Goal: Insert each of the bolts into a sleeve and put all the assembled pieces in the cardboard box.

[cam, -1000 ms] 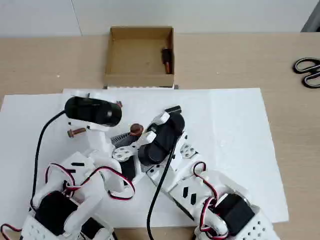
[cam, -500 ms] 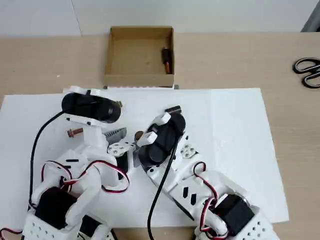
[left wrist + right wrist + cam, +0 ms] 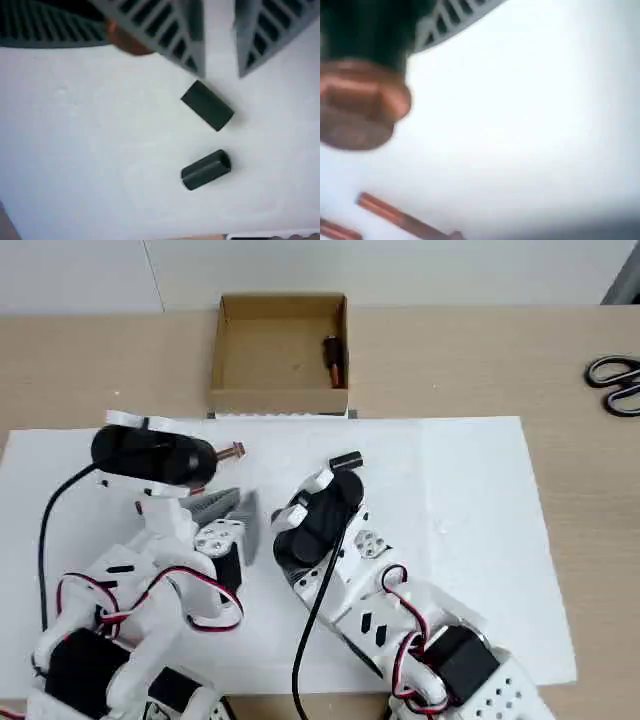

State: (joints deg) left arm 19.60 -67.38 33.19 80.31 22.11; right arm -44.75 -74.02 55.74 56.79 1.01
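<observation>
Jaws of left gripper (image 3: 220, 67) spread over two black sleeves (image 3: 207, 106) (image 3: 206, 170) on white sheet (image 3: 90, 150); right gripper (image 3: 385, 55) jaws pinched black sleeve with copper bolt (image 3: 360, 102) in it.

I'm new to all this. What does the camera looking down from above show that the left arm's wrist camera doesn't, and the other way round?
From above: the cardboard box with a copper piece inside, and scissors. Left wrist: the black sleeve nearer the jaws, in full. Shared: the white sheet, a second sleeve and the left gripper, open.
</observation>
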